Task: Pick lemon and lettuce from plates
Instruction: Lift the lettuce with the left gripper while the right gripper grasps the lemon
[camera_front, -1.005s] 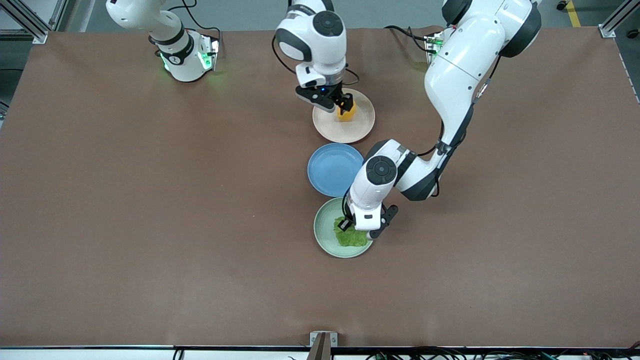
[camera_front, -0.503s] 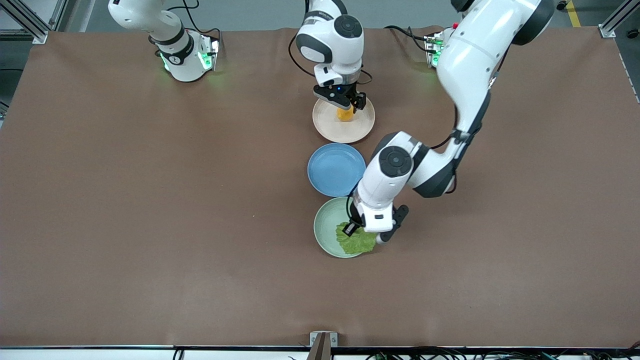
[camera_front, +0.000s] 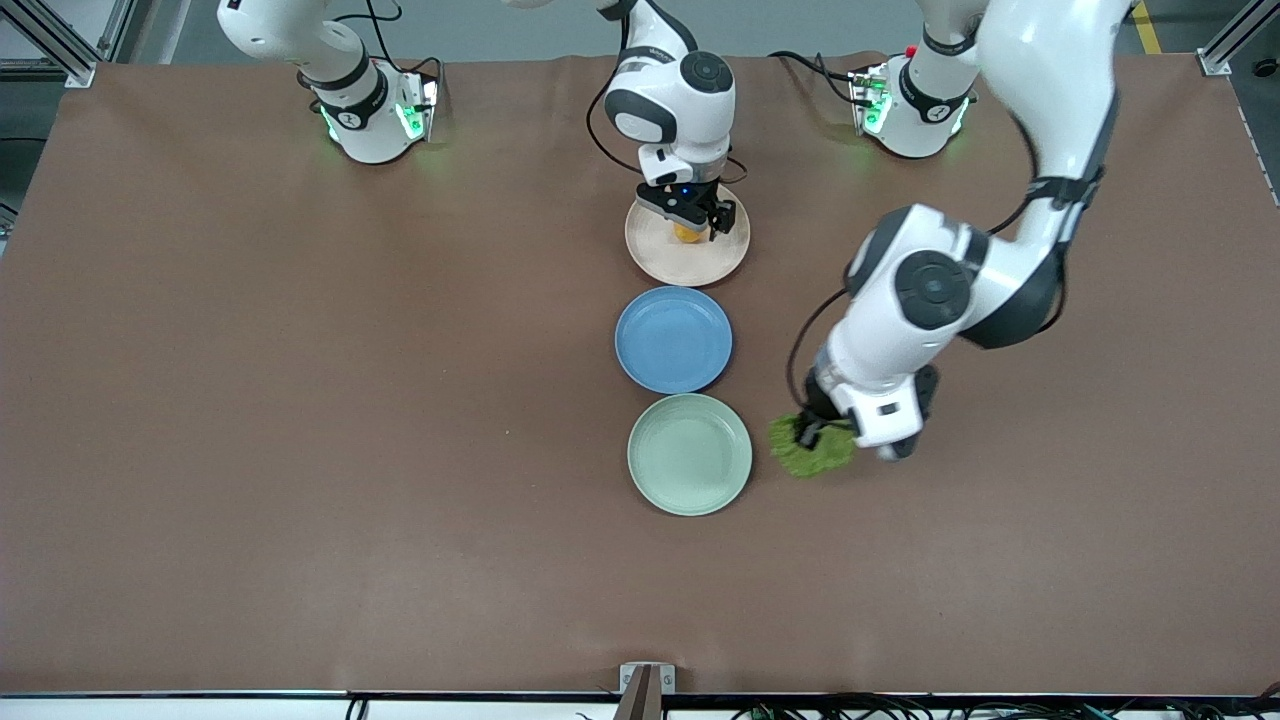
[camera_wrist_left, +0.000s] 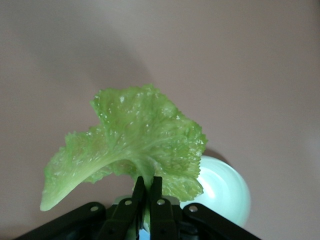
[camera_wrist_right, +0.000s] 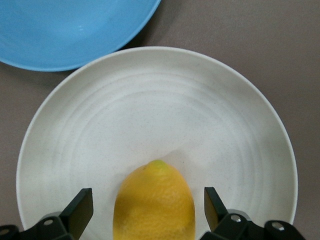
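Carried off the mint green plate (camera_front: 689, 455) since earlier, the lettuce (camera_front: 810, 450) is now hanging at centre right, pinched in the left gripper (camera_front: 822, 432) over bare table. At upper centre, the right gripper (camera_front: 693, 215) is straddling the lemon (camera_front: 686, 232) on the beige plate (camera_front: 687, 263), fingers spread.

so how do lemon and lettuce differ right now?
The lettuce is off its plate, pinched in the left hand over bare table beside the mint plate; the lemon lies on the beige plate, between the open fingers of the right hand. The lettuce is a flat crinkly green leaf, the lemon a smooth yellow oval. Both have a hand at them.
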